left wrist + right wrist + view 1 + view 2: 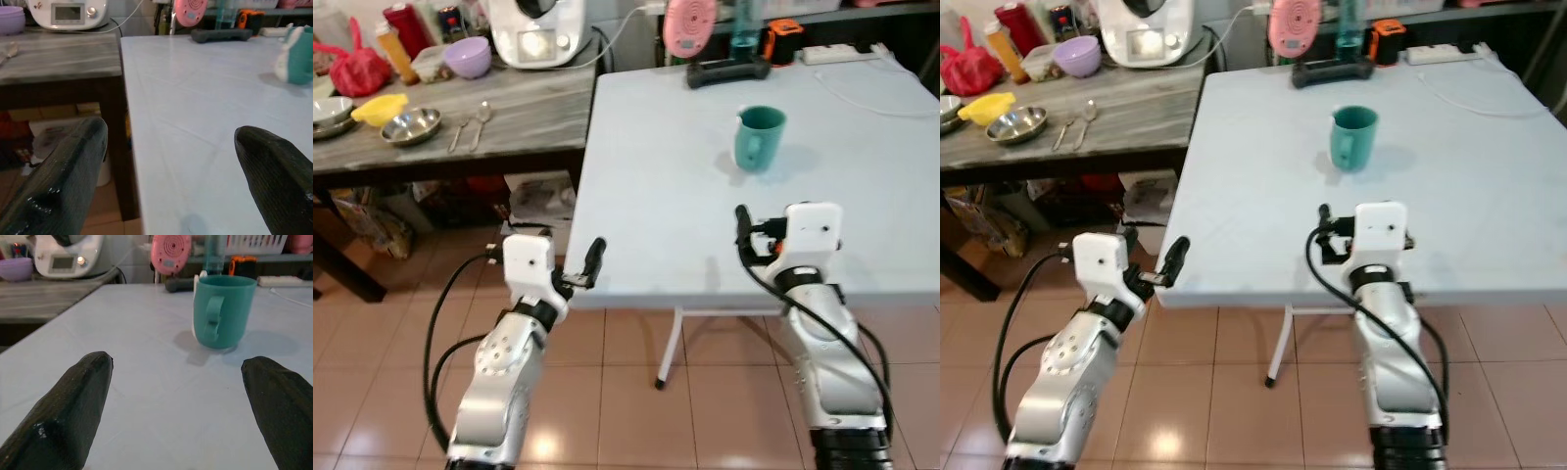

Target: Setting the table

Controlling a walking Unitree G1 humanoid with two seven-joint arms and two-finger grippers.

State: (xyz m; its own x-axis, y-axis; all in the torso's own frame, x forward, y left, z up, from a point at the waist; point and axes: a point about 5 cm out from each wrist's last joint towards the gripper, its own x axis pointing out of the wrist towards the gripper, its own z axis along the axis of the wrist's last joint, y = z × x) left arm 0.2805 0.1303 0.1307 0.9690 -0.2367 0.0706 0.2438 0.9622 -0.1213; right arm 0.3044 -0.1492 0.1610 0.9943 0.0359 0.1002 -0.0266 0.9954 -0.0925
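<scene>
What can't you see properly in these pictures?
- Inside of the teal mug: the head views look from too flat an angle, and its own wall hides it in the right wrist view.
- Purple bowl: cut off by the left wrist view's edge.
- Spoons on the wooden table: too small to see in detail.
- Contents of the steel bowl: too small.

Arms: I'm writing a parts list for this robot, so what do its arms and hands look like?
Both arms are glossy silver with rounded segments and white boxy wrist housings. Loose black cables loop alongside each. The left hand and right hand each have two long black fingers with a fine woven texture.
</scene>
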